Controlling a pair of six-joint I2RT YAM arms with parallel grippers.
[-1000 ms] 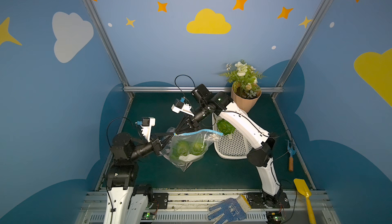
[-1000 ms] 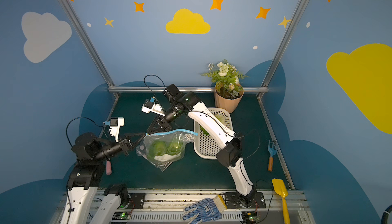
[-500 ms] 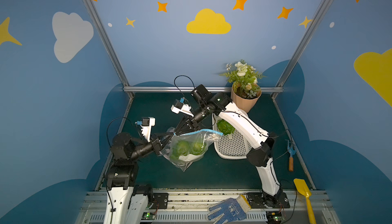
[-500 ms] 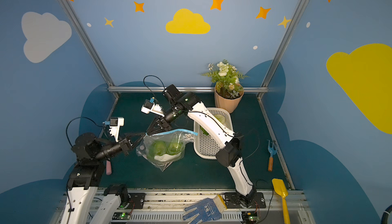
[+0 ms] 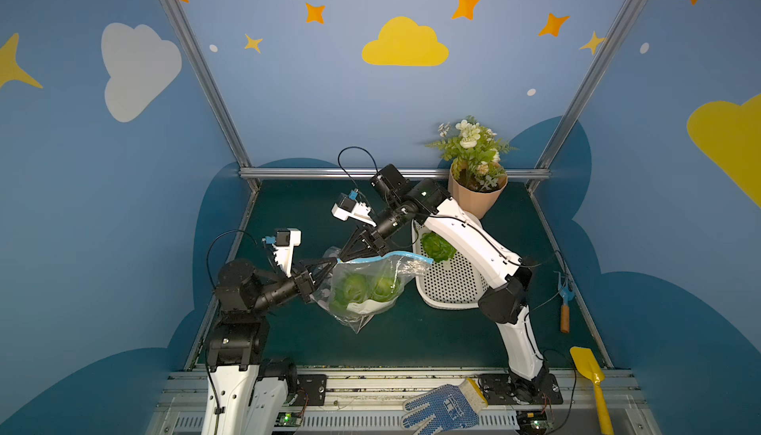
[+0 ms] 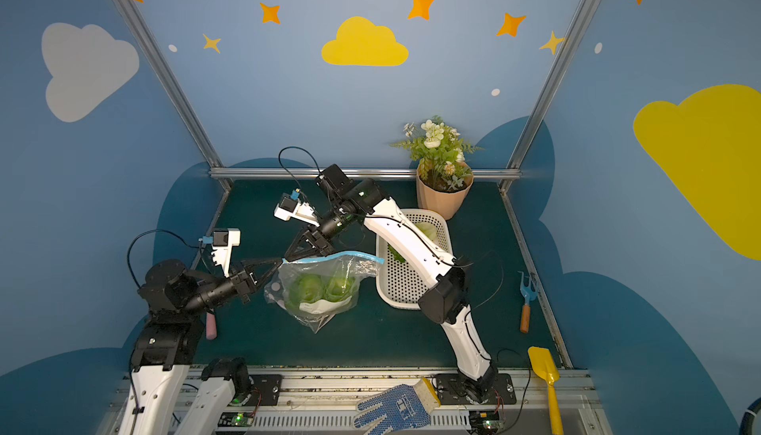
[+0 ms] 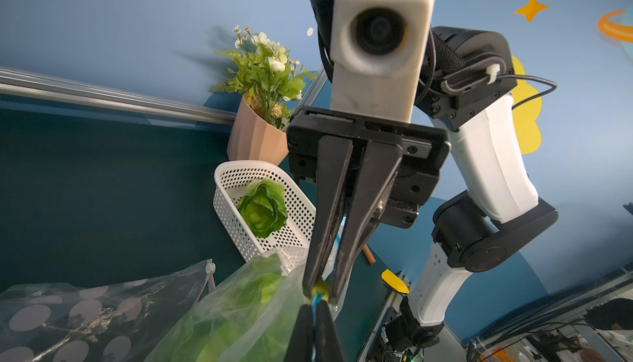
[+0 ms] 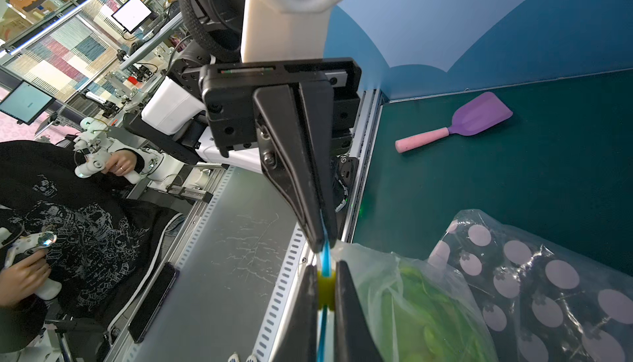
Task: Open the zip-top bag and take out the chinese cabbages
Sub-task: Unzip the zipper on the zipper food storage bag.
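Over the middle of the dark green mat (image 5: pixel 412 342), in both top views, we see the zip-top bag (image 5: pixel 395 266) hanging by its blue-edged top from two arms that meet at the left end of that edge. The left gripper (image 5: pixel 332 263) comes in from the left and the right gripper (image 5: pixel 345 256) reaches down from behind, their tips almost touching. Two chinese cabbages (image 5: pixel 355 289) sit side by side inside the bag. A third cabbage (image 5: pixel 438 246) lies in the white perforated basket (image 5: pixel 449 293) just to its right, in front of the potted plant (image 5: pixel 473 157). From the left wrist we face the right gripper (image 7: pixel 321 290), clenched on the bag's yellow slider (image 7: pixel 321 286). Directly beneath it, the left gripper's own fingers (image 7: pixel 301 336) are pressed together on the blue zip strip (image 7: pixel 320 300). Behind them the third cabbage (image 7: pixel 263 209) rests leaf-side up in the basket (image 7: pixel 239 178), and green leaves show through the bag (image 7: pixel 239 309). From the right wrist we see the slider (image 8: pixel 325 290) pinched between the right gripper's fingers (image 8: pixel 346 309). The left gripper (image 8: pixel 320 243) is clamped on the strip (image 8: pixel 322 336) just beyond it. The bag (image 8: pixel 411 291) bulges with green beside them. A dotted plastic sheet (image 8: pixel 548 291) and a purple scoop (image 8: pixel 479 117) lie on the mat farther off.
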